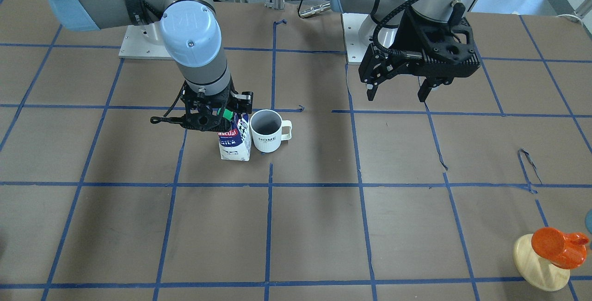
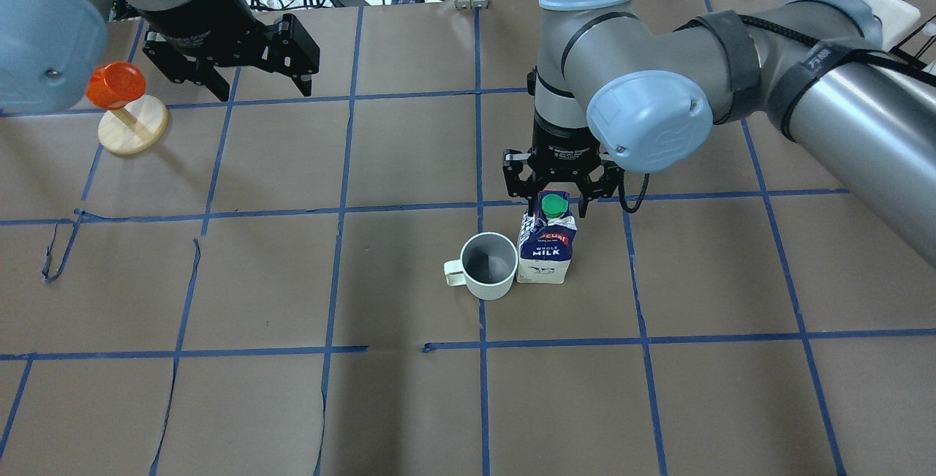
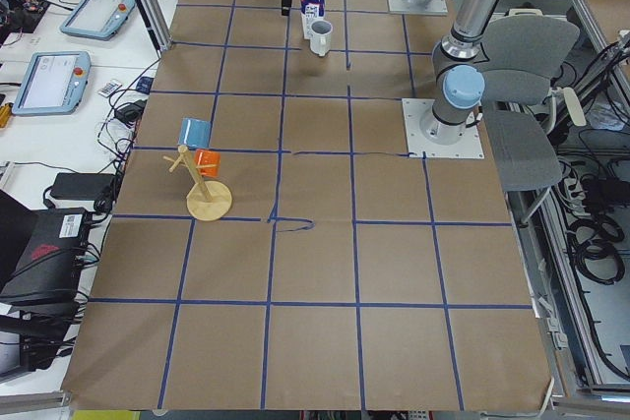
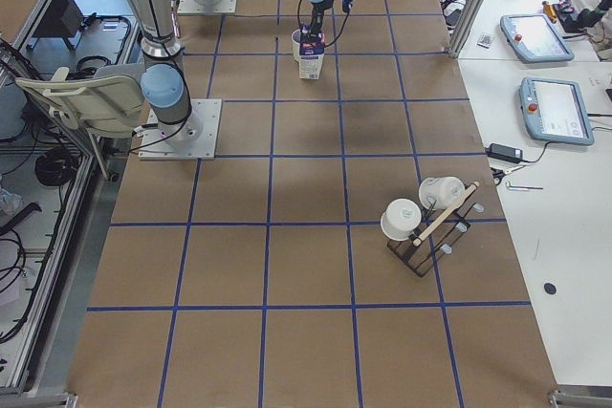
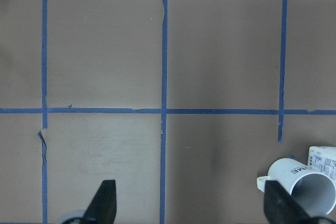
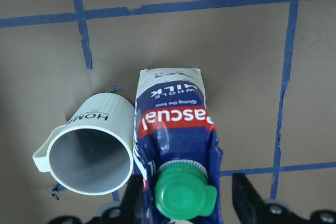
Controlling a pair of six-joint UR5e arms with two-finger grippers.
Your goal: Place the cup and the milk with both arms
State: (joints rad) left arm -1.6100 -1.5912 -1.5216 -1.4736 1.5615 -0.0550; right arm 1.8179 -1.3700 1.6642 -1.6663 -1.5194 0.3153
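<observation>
The white "HOME" cup (image 1: 267, 131) stands upright on the brown table, handle pointing away from the milk. The blue-and-white milk carton (image 1: 236, 141) with a green cap stands right beside it, touching or nearly touching. Both also show in the overhead view, the cup (image 2: 488, 265) and the milk (image 2: 546, 246). My right gripper (image 2: 556, 200) is directly over the milk's top. In the right wrist view its fingers (image 6: 245, 203) straddle the carton (image 6: 176, 129) with a gap, so it is open. My left gripper (image 1: 400, 92) is open and empty, raised well away from both; its wrist view shows the cup (image 5: 304, 182) at the corner.
An orange cup on a wooden stand (image 2: 124, 107) stands at the table's far left, close to my left arm. A rack with white cups (image 4: 426, 217) stands at the table's right end. Blue tape lines (image 2: 479, 169) grid the table.
</observation>
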